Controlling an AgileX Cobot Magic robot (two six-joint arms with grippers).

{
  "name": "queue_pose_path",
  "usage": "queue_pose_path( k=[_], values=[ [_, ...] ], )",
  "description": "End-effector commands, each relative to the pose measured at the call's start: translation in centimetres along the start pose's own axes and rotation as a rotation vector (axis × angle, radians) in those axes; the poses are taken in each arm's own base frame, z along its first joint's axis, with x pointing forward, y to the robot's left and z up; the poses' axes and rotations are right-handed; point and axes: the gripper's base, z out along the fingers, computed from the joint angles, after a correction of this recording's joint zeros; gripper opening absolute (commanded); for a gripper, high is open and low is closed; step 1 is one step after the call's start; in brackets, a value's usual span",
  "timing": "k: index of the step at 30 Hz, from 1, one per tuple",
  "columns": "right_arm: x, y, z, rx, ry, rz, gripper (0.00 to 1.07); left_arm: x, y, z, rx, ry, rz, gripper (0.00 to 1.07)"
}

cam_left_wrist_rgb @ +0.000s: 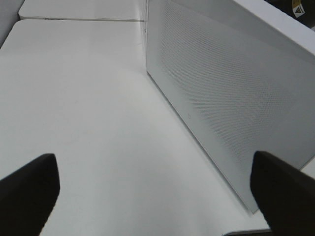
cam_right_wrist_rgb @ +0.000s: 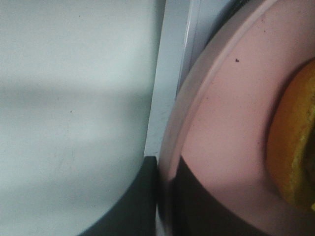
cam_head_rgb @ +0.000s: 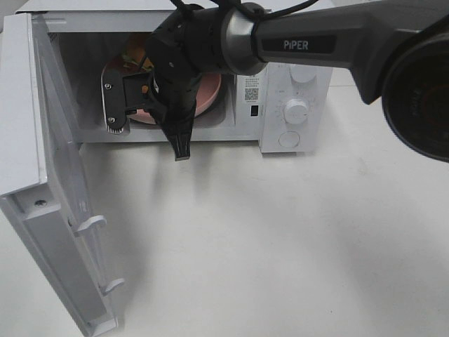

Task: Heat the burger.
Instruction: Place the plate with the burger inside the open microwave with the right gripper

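**Right gripper** (cam_right_wrist_rgb: 165, 206): pads pressed together on the rim of the plate (cam_right_wrist_rgb: 231, 113), one dark pad on each face of the rim. The plate is inside the microwave (cam_head_rgb: 298, 77) cavity. The burger (cam_right_wrist_rgb: 295, 147) sits on it, mostly hidden behind the arm in the high view. I cannot tell whether the plate rests on the cavity floor or hangs from the pinch.

**Left gripper** (cam_left_wrist_rgb: 156, 196): spread wide, holding nothing, above the table (cam_left_wrist_rgb: 83, 113) near the outer face of the open door (cam_left_wrist_rgb: 231, 93).

**Risks (my judgement):**
- The hold is on the rim only. If the plate is not yet down, letting go would drop it, and the burger could slide or topple.
- Backing out before the pads part fully would drag the plate over the sill.
- The wrist fills much of the cavity mouth (little room above it, by the high view), so a retreat that rises could strike the upper edge.
- Swinging the door before the right arm is out would hit the arm.

**Room:**
- The door stands swung well out on the left side.
- Nothing shows on the table in front of the microwave, so straight back is the open way out.
- The knob (cam_head_rgb: 297, 110) and its panel lie just right of the arm — that is the tight side.
- The left gripper has the door face close by and open table on its other side.
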Motion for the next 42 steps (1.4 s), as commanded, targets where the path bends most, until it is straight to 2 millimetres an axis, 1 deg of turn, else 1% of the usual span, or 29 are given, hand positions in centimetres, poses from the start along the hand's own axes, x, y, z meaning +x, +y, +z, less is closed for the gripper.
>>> queue_pose_path(
  k=[1, 7, 9, 14, 15, 16, 17, 18, 19, 20, 21, 22, 23, 24, 25, 26, 27, 36, 39, 42],
  values=[
    [-0.4, -1.4, -0.4, 0.08, -0.029, -0.028, 0.0, 0.0, 0.0, -0.2, 0.004, -0.027, -0.002, 0.98],
    [-0.7, -1.5, 0.5, 0.084, -0.033, -0.025, 0.0, 0.0, 0.0, -0.2, 0.004, -0.027, -0.002, 0.98],
    [-0.8, -1.4, 1.1, 0.082, -0.033, -0.024, 0.0, 0.0, 0.0, -0.2, 0.004, -0.027, -0.002, 0.98],
    [-0.9, -1.4, 1.1, 0.086, -0.037, -0.021, 0.01, 0.0, 0.0, -0.2, 0.004, -0.027, -0.002, 0.98],
    [-0.9, -1.4, 1.1, 0.09, -0.042, -0.02, 0.03, 0.0, 0.0, -0.2, 0.004, -0.027, -0.002, 0.98],
    [-0.9, -1.4, 1.1, 0.09, -0.042, -0.02, 0.03, 0.0, 0.0, -0.2, 0.004, -0.027, -0.002, 0.98],
    [-0.9, -1.5, 1.1, 0.092, -0.044, -0.016, 0.07, 0.0, 0.0, -0.2, 0.004, -0.027, -0.002, 0.98],
    [-0.9, -1.5, 1.1, 0.092, -0.044, -0.016, 0.07, 0.0, 0.0, -0.2, 0.004, -0.027, -0.002, 0.98],
    [-0.8, -1.5, 1.1, 0.092, -0.042, -0.015, 0.1, 0.0, 0.0, -0.2, 0.004, -0.027, -0.002, 0.98],
    [-0.8, -1.5, 1.1, 0.09, -0.04, -0.01, 0.16, 0.0, 0.0, -0.2, 0.004, -0.027, -0.002, 0.98],
    [-0.8, -1.5, 1.1, 0.09, -0.04, -0.01, 0.16, 0.0, 0.0, -0.2, 0.004, -0.027, -0.002, 0.98],
    [-0.7, -1.5, 1.1, 0.085, -0.035, -0.006, 0.22, 0.0, 0.0, -0.2, 0.004, -0.027, -0.002, 0.98],
    [-0.7, -1.5, 1.1, 0.085, -0.035, -0.006, 0.22, 0.0, 0.0, -0.2, 0.004, -0.027, -0.002, 0.98],
    [-0.7, -1.5, 1.1, 0.085, -0.036, -0.004, 0.26, 0.0, 0.0, -0.2, 0.004, -0.027, -0.002, 0.98],
    [-0.7, -1.5, 1.1, 0.086, -0.035, 0.001, 0.32, 0.0, 0.0, -0.2, 0.004, -0.027, -0.002, 0.98],
    [-0.7, -1.5, 1.1, 0.086, -0.035, 0.001, 0.32, 0.0, 0.0, -0.2, 0.004, -0.027, -0.002, 0.98],
    [-0.7, -1.5, 1.1, 0.087, -0.034, 0.005, 0.36, 0.0, 0.0, -0.2, 0.004, -0.027, -0.002, 0.98],
    [-0.6, -1.5, 1.1, 0.091, -0.024, 0.029, 0.38, 0.0, 0.0, -0.2, 0.004, -0.027, -0.002, 0.98],
    [-0.5, -1.5, 1.2, 0.087, -0.019, 0.061, 0.39, 0.0, 0.0, -0.2, 0.004, -0.027, -0.002, 0.98],
    [-0.4, -1.4, 1.1, 0.079, -0.009, 0.078, 0.43, 0.0, 0.0, -0.2, 0.004, -0.027, -0.002, 0.98]
  ],
)
